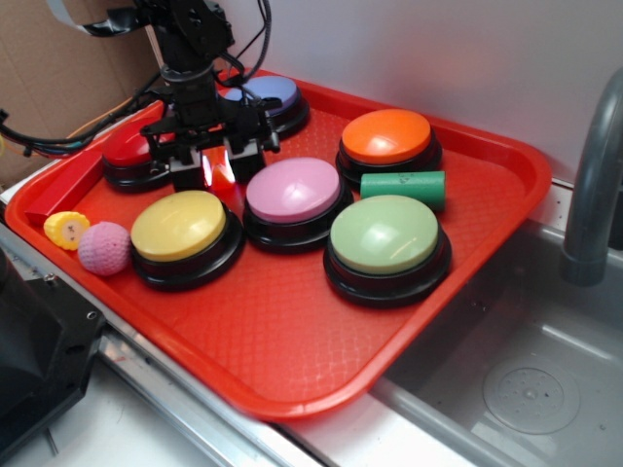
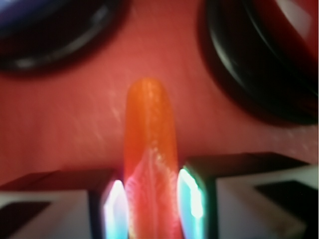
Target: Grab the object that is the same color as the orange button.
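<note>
Orange cone (image 2: pixel 149 149) between the fingers (image 2: pixel 115 209).

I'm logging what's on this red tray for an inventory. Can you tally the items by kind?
Push buttons: 6 (orange button, red, blue-purple, pink, yellow, green)
Orange carrot-like toy, between the gripper fingers: 1
Green cylinder: 1
Yellow corn-like toy: 1
Pink knitted ball: 1
Red block: 1
Total: 11
</note>
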`<state>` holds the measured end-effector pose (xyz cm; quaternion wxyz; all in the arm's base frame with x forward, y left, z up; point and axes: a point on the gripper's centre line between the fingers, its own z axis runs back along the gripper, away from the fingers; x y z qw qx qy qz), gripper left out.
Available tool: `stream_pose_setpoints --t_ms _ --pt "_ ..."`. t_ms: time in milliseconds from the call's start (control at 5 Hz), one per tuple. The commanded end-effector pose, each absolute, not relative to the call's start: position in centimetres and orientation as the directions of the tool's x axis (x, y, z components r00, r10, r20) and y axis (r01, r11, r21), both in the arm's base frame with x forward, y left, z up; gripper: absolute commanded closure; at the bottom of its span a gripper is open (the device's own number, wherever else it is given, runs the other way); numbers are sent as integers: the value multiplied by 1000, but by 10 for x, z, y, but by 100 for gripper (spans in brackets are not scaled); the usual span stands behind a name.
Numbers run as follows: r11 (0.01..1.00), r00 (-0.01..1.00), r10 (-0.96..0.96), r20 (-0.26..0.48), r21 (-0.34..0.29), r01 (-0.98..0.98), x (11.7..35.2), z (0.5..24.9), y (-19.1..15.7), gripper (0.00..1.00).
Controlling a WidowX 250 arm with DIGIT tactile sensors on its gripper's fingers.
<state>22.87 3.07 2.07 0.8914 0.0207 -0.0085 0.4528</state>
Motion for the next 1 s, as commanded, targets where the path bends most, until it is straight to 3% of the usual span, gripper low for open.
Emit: stream_pose_setpoints --t_ms 0,200,400,600,800 --pt "826 822 563 85 -16 -564 244 106 32 100" --pt "938 936 345 74 -50 -342 235 137 11 100" --pt "993 993 104 58 -65 -100 211 161 -4 100" --pt "997 993 -22 112 -67 30 194 171 -13 100" --pt "984 996 -11 89 -175 27 185 167 -6 100"
